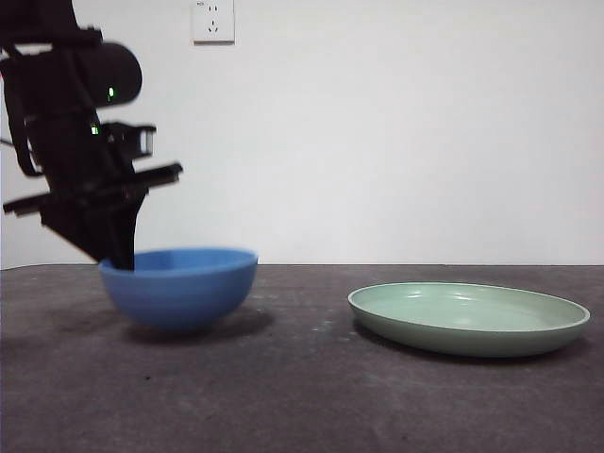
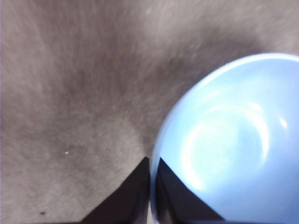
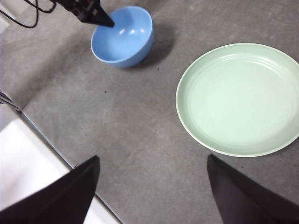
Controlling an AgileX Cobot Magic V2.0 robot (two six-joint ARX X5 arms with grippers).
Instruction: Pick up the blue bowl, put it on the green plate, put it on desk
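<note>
Front view, left gripper (image 1: 121,257) clamps blue bowl (image 1: 179,288) rim

No words, labels, brands or numbers can be read anywhere; the white wall socket (image 1: 212,20) above the blue bowl (image 1: 179,286) bears no legible marking.

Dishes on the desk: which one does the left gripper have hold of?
The blue bowl. The left gripper pinches its rim; the green plate sits apart, untouched.
</note>
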